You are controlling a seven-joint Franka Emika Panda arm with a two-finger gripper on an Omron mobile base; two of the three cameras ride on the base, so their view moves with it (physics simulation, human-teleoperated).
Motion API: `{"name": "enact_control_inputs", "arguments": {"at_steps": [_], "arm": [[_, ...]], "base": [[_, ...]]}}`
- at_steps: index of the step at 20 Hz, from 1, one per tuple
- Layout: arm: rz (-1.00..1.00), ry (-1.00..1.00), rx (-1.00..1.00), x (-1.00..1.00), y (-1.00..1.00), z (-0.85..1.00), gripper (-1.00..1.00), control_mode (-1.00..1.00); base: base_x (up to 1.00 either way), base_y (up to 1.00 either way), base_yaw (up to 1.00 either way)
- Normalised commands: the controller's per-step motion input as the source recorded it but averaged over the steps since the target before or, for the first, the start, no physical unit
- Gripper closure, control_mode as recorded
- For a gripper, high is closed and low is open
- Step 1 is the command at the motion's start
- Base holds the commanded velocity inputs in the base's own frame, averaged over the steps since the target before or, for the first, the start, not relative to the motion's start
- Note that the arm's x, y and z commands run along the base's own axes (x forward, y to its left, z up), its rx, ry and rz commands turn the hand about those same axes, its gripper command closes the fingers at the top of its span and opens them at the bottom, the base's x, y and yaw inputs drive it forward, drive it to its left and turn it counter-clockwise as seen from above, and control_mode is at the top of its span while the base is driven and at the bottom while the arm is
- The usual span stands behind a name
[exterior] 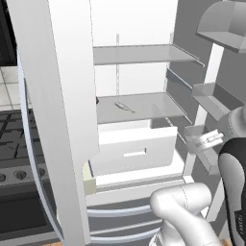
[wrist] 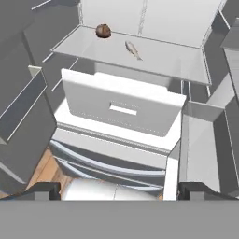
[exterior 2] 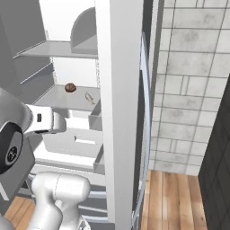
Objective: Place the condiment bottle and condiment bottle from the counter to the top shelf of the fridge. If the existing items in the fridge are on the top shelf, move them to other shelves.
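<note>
Both condiment bottles are out of view. The fridge stands open in front of me. A small brown round item (wrist: 103, 31) (exterior 2: 70, 87) and a small fish (wrist: 133, 50) (exterior 2: 90, 97) (exterior: 125, 107) lie on the glass shelf (wrist: 177, 63) just above the white drawer (wrist: 121, 109) (exterior: 134, 149). A higher shelf (exterior: 139, 54) is bare. My gripper (wrist: 121, 191) (exterior: 202, 141) hangs open and holds nothing, in front of the drawer, above and well short of the shelf with the two items.
The left fridge door (exterior: 57, 96) and right fridge door (exterior 2: 119, 112) stand open on either side of me. Door bins (exterior: 211, 96) jut out on the right. A stove (exterior: 14, 144) sits left of the fridge. A tiled wall (exterior 2: 188, 90) is to the right.
</note>
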Motion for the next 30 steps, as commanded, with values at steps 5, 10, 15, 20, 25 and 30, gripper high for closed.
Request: {"name": "enact_control_inputs", "arguments": {"at_steps": [5, 10, 15, 20, 25, 30], "arm": [[-0.09, -0.13, 0.00, -0.07, -0.01, 0.12, -1.00, -1.00], [-0.09, -0.03, -0.02, 0.02, 0.14, 0.07, -1.00, -1.00], [-0.04, 0.11, 0.00, 0.08, 0.01, 0.26, -1.00, -1.00], [0.00, 0.06, 0.00, 0.00, 0.00, 0.02, -1.00, -1.00], [0.00, 0.04, 0.00, -0.26, 0.01, -0.03, -1.00, 1.00], [0.00, 0.00, 0.00, 0.00, 0.00, 0.00, -1.00, 1.00]], "base": [[0.00, 0.00, 0.00], [0.00, 0.00, 0.00], [0.00, 0.00, 0.00], [0.00, 0.00, 0.00], [-0.11, 0.02, 0.00], [-0.51, 0.21, 0.01]]}}
